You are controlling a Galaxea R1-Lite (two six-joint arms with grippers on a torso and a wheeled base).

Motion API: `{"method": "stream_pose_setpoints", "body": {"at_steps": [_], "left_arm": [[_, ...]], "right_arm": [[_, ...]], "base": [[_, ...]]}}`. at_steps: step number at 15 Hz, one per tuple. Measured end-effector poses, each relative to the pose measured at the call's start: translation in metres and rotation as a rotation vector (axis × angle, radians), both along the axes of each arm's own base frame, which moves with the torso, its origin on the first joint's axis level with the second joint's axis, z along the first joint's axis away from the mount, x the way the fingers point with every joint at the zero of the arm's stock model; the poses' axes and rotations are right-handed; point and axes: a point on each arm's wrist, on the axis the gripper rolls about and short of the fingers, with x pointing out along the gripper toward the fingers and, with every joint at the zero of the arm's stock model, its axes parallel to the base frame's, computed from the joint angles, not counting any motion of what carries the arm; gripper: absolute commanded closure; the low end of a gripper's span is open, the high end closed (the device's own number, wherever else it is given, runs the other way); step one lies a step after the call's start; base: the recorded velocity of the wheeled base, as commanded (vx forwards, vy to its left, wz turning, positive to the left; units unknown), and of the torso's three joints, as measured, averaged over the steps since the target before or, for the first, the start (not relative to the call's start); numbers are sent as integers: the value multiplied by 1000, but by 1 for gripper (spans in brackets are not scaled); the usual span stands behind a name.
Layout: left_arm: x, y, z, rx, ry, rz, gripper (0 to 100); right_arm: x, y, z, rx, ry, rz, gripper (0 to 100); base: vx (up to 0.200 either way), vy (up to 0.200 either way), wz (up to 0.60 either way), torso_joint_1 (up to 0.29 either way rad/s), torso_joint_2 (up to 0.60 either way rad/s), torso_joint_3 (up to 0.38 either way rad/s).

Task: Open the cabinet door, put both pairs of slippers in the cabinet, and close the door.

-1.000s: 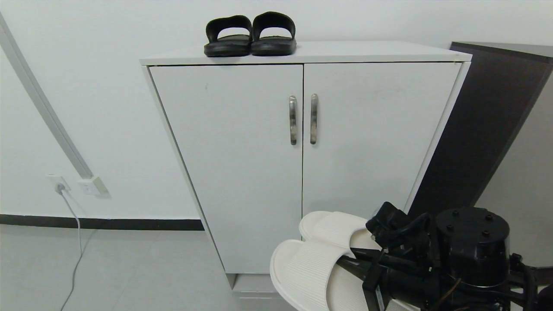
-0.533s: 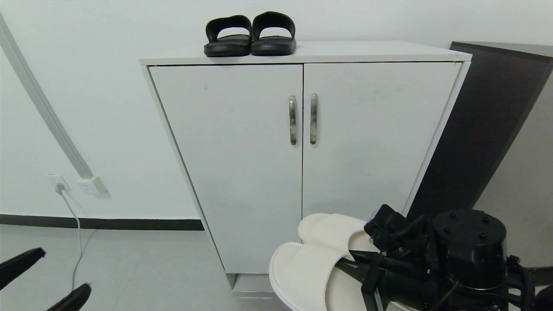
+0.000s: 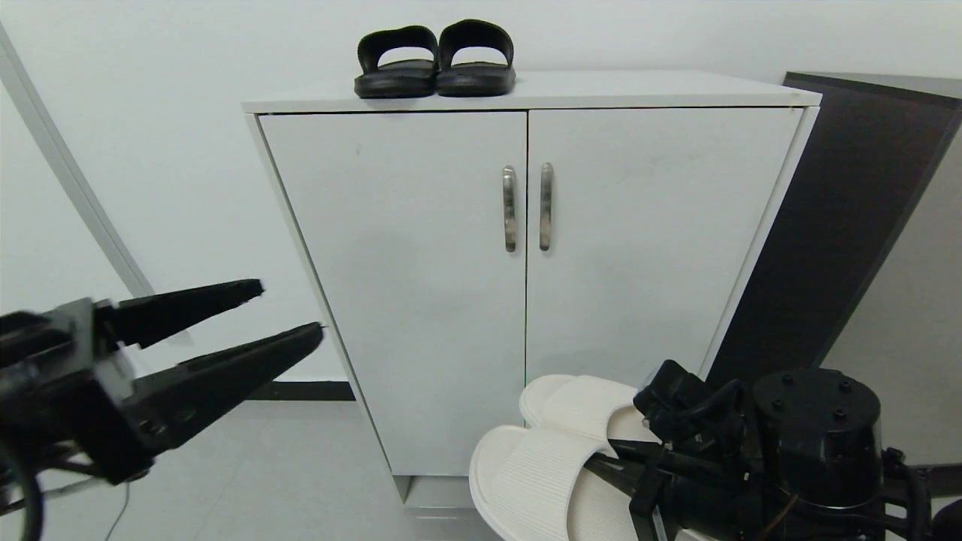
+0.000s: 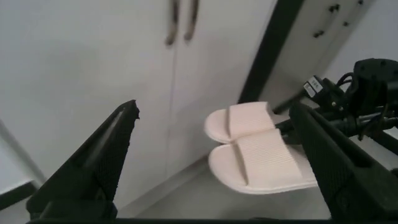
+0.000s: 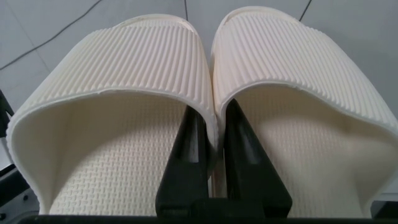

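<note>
Two pincers are showing: the left pincer [image 3: 289, 307] is hanging wide apart and empty, the cabinet [image 3: 421, 300], doors shut, standing just beyond its tips. The right pincer [image 5: 212, 121] is clamping the white slippers [image 3: 537, 469] by their adjoining inner walls. The black slippers [image 3: 436, 64] are sitting atop the cabinet, well above both.

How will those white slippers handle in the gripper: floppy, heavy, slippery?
The white slippers jut out from the right gripper without drooping, so probably stiffish and light. Their ribbed straps and dimpled insoles suggest decent grip.

Head view faces cabinet [image 3: 421, 300] front; left wrist shares white slippers [image 4: 261, 165]; right wrist close above them.
</note>
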Motion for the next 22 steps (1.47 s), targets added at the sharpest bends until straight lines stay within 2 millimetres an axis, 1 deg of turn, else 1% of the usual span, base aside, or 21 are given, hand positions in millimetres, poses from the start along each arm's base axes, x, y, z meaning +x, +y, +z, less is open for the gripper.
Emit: {"method": "stream_pose_setpoints", "body": {"at_steps": [3, 8, 11, 13, 15, 19, 22], "left_arm": [[31, -31, 15, 3, 14, -93, 0], [86, -94, 37, -59, 42, -222, 0], [114, -128, 44, -106, 63, -267, 0], [128, -143, 46, -153, 104, -305, 0], [141, -152, 49, -189, 123, -320, 0], [164, -161, 38, -186, 137, -259, 0], [174, -165, 36, -184, 120, -204, 0]], "right_arm": [[0, 0, 0, 0, 0, 0, 100], [1, -1, 0, 1, 0, -5, 100], [1, -1, 0, 2, 0, -5, 100], [1, -1, -1, -1, 1, -7, 100], [1, 0, -2, -5, 3, -9, 100], [2, 0, -2, -5, 2, -10, 100], [2, 0, -3, -6, 3, -11, 100]], "base": [[0, 0, 0, 0, 0, 0], [0, 0, 0, 0, 0, 0], [0, 0, 0, 0, 0, 0], [0, 0, 0, 0, 0, 0], [0, 0, 0, 0, 0, 0], [0, 0, 0, 0, 0, 0], [0, 0, 0, 0, 0, 0]]}}
